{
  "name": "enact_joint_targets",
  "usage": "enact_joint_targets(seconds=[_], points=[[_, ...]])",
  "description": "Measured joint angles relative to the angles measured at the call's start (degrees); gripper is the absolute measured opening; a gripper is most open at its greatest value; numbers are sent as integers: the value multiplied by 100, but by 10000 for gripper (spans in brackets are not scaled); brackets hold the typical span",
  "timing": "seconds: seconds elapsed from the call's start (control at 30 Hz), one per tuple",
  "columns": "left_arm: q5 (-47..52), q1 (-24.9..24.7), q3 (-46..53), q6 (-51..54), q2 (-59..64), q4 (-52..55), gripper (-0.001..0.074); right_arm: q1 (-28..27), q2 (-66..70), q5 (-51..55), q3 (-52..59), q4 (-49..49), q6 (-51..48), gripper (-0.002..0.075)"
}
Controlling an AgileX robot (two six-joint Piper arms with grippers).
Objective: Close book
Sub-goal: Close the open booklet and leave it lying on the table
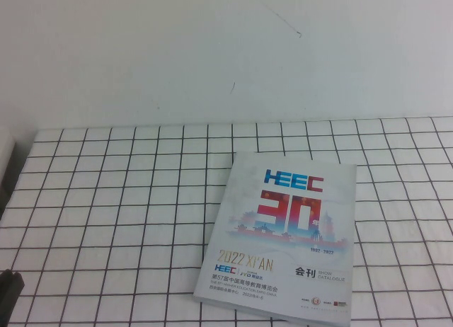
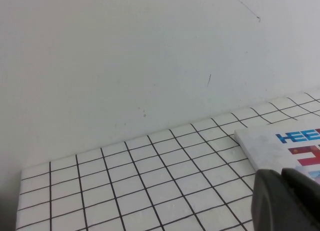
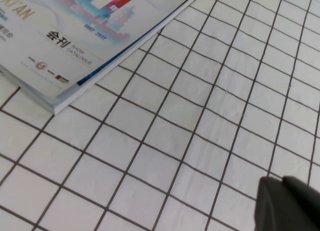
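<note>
While my left pincer (image 2: 286, 201) sits at the high view's lower-left edge and my right pincer (image 3: 292, 205) is outside it, I cannot tell how wide either stands; neither holds anything I can see. One book (image 1: 283, 235), already shut, lies lower right of centre on the table (image 1: 106, 199). Its long axis runs away from me, and I judge it nearer my right arm.
</note>
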Motion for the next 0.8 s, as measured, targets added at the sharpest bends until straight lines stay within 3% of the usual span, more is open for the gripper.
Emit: enact_joint_targets(seconds=[0.17,0.43,0.6,0.8], points=[[27,212,83,0,-126,0,-4,0,0,0,0,0,0,-3],[284,1263,899,0,-845,0,-4,-3,0,0,0,0,0,-3],[1288,1331,924,0,-999,-8,-4,-12,0,10,0,23,0,-3],[1469,1335,891,73,-1012,-8,-4,-12,0,10,0,23,0,-3]])
